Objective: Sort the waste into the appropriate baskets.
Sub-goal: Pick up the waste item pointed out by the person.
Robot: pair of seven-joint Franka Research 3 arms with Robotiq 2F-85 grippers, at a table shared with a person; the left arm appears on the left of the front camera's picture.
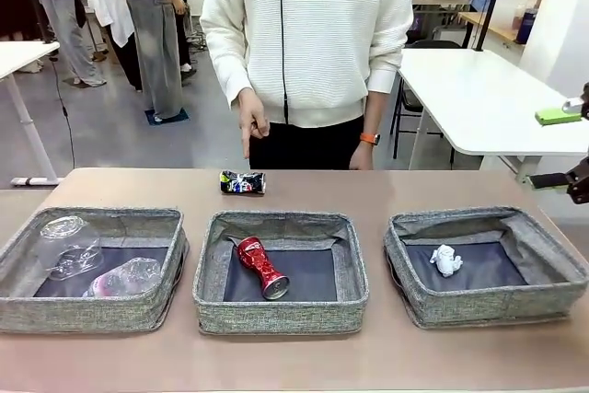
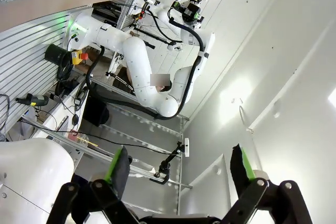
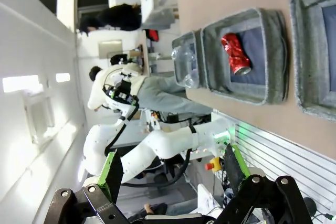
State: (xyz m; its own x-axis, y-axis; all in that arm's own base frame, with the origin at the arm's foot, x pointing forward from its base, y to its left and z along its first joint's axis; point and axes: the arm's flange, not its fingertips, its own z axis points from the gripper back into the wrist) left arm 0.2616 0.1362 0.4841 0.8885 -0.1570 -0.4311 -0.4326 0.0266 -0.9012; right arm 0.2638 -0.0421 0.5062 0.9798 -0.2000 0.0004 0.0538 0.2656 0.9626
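Three grey baskets are set in a row across the lower frame on the brown surface (image 1: pixel 368 192). The left basket (image 1: pixel 18 284) holds a clear cup (image 1: pixel 66 238) and a plastic bottle (image 1: pixel 124 277); the middle basket (image 1: pixel 281 312) holds a red can (image 1: pixel 260 266); the right basket (image 1: pixel 488 306) holds a white paper wad (image 1: pixel 445 260). A dark printed can (image 1: pixel 242 182) lies on the surface behind the middle basket, below a person's hand (image 1: pixel 251 123). The left pincer (image 2: pixel 181 169) and right pincer (image 3: pixel 173 169) are seen open and empty.

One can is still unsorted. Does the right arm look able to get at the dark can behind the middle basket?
Probably yes: the dark can lies alone on bare table, nothing over it, though the person's hand hangs close by.
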